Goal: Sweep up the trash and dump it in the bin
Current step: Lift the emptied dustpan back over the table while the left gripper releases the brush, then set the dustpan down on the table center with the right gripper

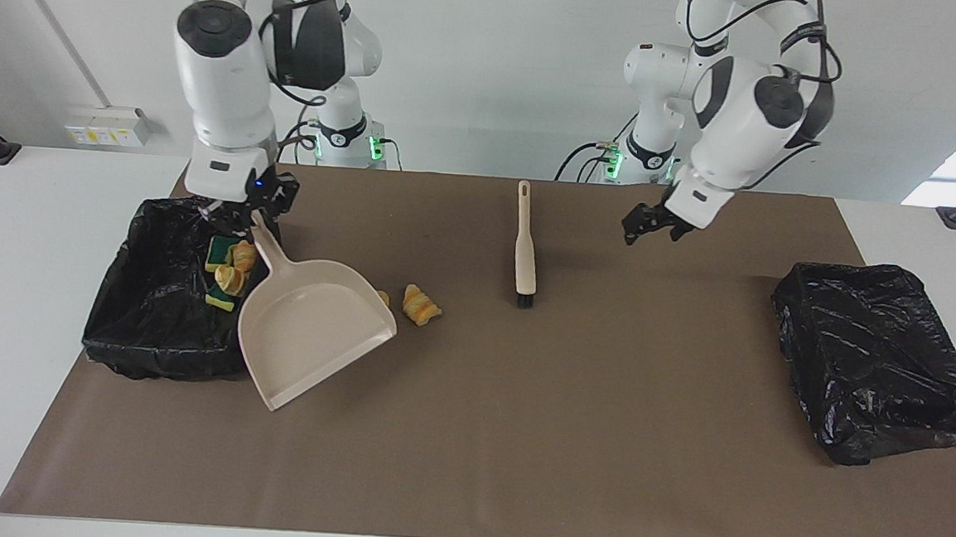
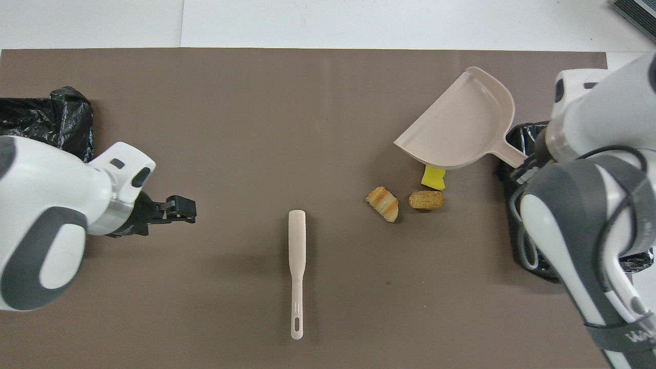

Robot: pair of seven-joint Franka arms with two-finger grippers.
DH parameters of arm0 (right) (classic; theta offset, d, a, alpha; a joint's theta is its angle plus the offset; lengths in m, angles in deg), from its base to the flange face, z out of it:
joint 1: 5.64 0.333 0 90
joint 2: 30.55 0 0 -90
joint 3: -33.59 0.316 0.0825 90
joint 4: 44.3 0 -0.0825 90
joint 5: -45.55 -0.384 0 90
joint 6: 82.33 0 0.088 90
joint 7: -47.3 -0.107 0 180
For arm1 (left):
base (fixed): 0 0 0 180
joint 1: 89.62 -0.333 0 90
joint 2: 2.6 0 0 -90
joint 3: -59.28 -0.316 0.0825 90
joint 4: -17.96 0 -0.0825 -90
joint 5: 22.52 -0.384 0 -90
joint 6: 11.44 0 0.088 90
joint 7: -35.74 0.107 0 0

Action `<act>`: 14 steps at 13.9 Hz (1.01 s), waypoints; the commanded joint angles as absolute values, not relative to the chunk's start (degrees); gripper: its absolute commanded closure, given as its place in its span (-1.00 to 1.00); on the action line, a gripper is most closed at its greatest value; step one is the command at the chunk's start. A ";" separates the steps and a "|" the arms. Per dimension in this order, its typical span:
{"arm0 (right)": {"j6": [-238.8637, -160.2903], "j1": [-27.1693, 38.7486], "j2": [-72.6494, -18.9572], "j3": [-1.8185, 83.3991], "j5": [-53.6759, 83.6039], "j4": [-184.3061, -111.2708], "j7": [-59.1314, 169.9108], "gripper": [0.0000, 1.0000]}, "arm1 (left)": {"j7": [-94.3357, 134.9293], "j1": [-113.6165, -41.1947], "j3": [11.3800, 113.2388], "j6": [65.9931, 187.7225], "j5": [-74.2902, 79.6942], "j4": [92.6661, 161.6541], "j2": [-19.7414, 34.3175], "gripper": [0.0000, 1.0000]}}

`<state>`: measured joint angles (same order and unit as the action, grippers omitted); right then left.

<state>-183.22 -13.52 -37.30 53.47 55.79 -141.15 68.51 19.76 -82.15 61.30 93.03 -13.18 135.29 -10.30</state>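
The right gripper (image 1: 242,214) is clamped on the handle of the beige dustpan (image 1: 308,329), which hangs tilted with its open lip over the brown mat (image 1: 468,434), just beside the black-lined bin (image 1: 121,338) at the right arm's end of the table. Inside that bin lie several pieces of the trash (image 1: 229,270): yellow sponge bits with green backing and golden pastries, bunched against the wall nearest the pan. Three more scraps sit on the mat toward the middle from that bin: a striped croissant (image 2: 383,203), a brown bread roll (image 2: 426,200) just beside it, and a yellow sponge (image 2: 433,178) a little farther from the robots, partly covered from above by the pan. The brush (image 1: 525,251) lies flat on the mat near the table's middle, handle toward the robots, bristles away. The left gripper (image 1: 651,223) hovers over bare mat with its fingers apart, holding nothing, between the brush and a second black-lined bin (image 1: 879,359) at the left arm's end.
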 commanded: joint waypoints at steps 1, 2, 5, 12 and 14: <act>-188.39 -8.56 -41.08 53.37 53.73 -140.89 55.26 1.00 | 25.70 -86.54 62.18 89.20 -16.18 130.82 -9.89 -1.00; -190.85 -6.45 -42.84 53.36 53.55 -140.80 49.91 1.00 | 26.50 -87.24 62.18 89.11 -16.89 130.20 -9.98 -1.00; -195.26 0.49 -48.90 53.45 53.03 -138.71 39.41 1.00 | 27.38 -90.23 62.44 87.01 -18.66 125.47 -9.28 -1.00; -199.23 15.80 -69.46 52.05 57.14 -116.40 6.46 1.00 | 28.27 -90.41 62.27 78.47 -20.15 117.01 -9.27 -1.00; -199.31 17.21 -70.71 51.87 57.51 -115.40 3.98 1.00 | 28.01 -90.15 62.27 78.47 -20.15 116.93 -9.10 -1.00</act>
